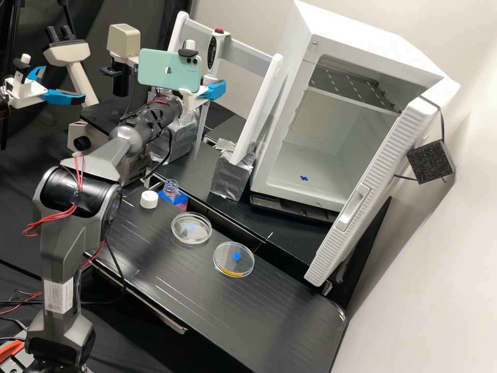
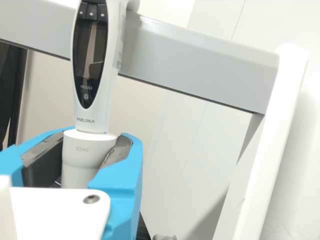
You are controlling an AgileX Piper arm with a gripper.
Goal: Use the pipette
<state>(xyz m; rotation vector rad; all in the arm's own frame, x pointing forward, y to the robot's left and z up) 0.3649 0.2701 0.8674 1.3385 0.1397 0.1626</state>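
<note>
The blue-fingered gripper (image 2: pixel 95 135) is clamped on the wide white collar of the pipette (image 2: pixel 90 75), a slim white electronic one with a dark oval display; a dark pad lies against each side of the collar. The pipette is upright. Right behind it runs the broad grey crossbar (image 2: pixel 200 65) of a stand with white uprights (image 1: pixel 259 109), their feet wrapped in silver tape. Whether the pipette's weight is on the stand or in the grip, I cannot tell.

From the gripper, the dark grey arm (image 1: pixel 64 248) slopes down to the near left, with a mint-green phone (image 1: pixel 168 72) mounted at its wrist. On the black bench (image 1: pixel 207 305) below, well apart from the pipette, sit a small white screw cap (image 1: pixel 149 199), a clear uncapped bottle (image 1: pixel 171 187) just beside it, and two round clear dishes (image 1: pixel 191 234) (image 1: pixel 243 259), the nearer one marked with a blue patch and a yellow strip. Farther right is a white cabinet (image 1: pixel 305 155), its door wide open.

The task looks to be in its early part: the grasp is made and the bottle is uncapped. Left to do, most likely, are freeing the pipette from the stand, drawing up liquid and dispensing it into a dish.
</note>
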